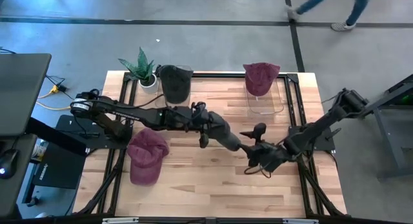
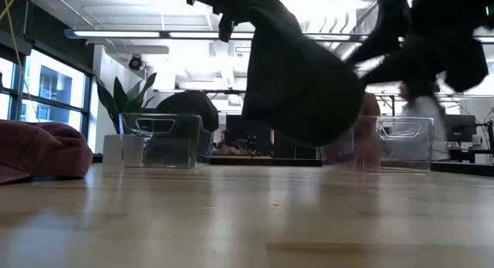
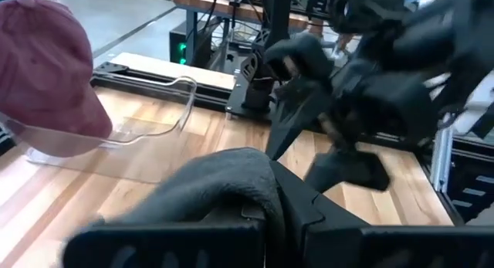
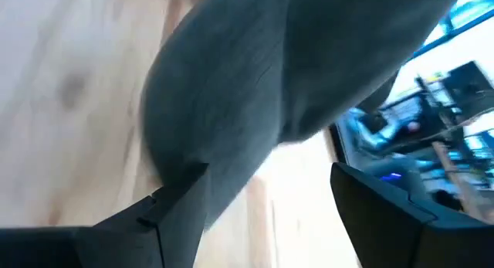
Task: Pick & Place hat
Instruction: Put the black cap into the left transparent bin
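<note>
left jaws: my left gripper [image 1: 205,135] is pinched on the grey hat [image 1: 222,132]; in the left wrist view the cloth bunches over my fingers [image 3: 231,233].
right jaws: my right gripper [image 1: 258,161] has fingers spread, one dark finger [image 4: 174,214] on each side of the hat's free end; contact unclear, blurred.
hat position: held off the table [image 1: 193,179] about mid-table, in front of the right clear bin [image 1: 266,98] and toward its left; the low view shows it hanging clear of the wood.
handoff read: looks like a mid-air pass from left arm to right arm, my judgement only.
hat handling: soft, light, floppy; it sags and folds under its own weight. Not fragile. Cloth may slide out of a shallow pinch.
where to grip: take a deep bite on a doubled fold or the stiffer brim; I can't tell which end the brim is.
right bin contents: a maroon hat [image 1: 261,77] sits on top of it.
left of that bin: a second clear bin [image 1: 175,90] with a dark hat [image 1: 173,73] on it, then a potted plant [image 1: 143,69].
front-left of that bin: another maroon hat [image 1: 147,154] lying on the table.
background: a person's legs [image 1: 335,4] pass beyond the table's far edge.
</note>
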Robot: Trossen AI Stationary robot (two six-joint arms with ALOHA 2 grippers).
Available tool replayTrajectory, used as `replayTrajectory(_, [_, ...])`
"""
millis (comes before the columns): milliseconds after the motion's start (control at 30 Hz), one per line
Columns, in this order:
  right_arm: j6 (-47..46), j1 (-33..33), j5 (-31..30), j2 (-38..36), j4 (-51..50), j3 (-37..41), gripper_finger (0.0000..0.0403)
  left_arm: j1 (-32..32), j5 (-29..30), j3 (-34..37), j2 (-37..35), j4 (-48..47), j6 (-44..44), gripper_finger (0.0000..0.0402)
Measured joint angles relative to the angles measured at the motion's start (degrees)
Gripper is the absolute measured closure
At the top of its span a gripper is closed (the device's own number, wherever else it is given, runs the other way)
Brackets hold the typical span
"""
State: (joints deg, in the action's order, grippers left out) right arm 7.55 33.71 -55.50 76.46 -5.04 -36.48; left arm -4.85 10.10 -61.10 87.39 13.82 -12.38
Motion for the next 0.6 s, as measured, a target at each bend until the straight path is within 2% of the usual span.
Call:
replayTrajectory(167, [-5.3, -0.4, -0.4, 6.6, 4.1, 2.8, 0.0140, 0.4, -0.5, 0.0, 0.0, 0.2, -1.2, 0.0401])
replayTrajectory(233, [-7.4, -0.5, -4.3, 9.8, 6.9, 3.3, 0.0140, 0.4, -0.4, 0.0, 0.0, 0.9, -1.2, 0.0401])
replayTrajectory(333, [-7.9, -0.8, -13.9, 14.5, 13.1, 3.3, 0.0140, 0.4, -0.6, 0.0, 0.0, 2.3, -1.2, 0.0401])
replayTrajectory(433, [-6.6, -2.3, -17.4, 17.9, 20.1, 3.3, 0.0144, 0.4, -0.6, 0.0, 0.0, 3.0, -1.2, 0.0401])
replayTrajectory(500, [-6.1, -3.3, -17.5, 19.3, 23.3, 3.3, 0.0161, 0.4, -0.6, 0.0, 0.0, 3.2, -1.2, 0.0401])
replayTrajectory(600, [-6.5, -4.3, -17.6, 19.7, 25.5, 3.3, 0.0219, 0.4, -0.6, 0.0, 0.0, 3.2, -1.2, 0.0401])
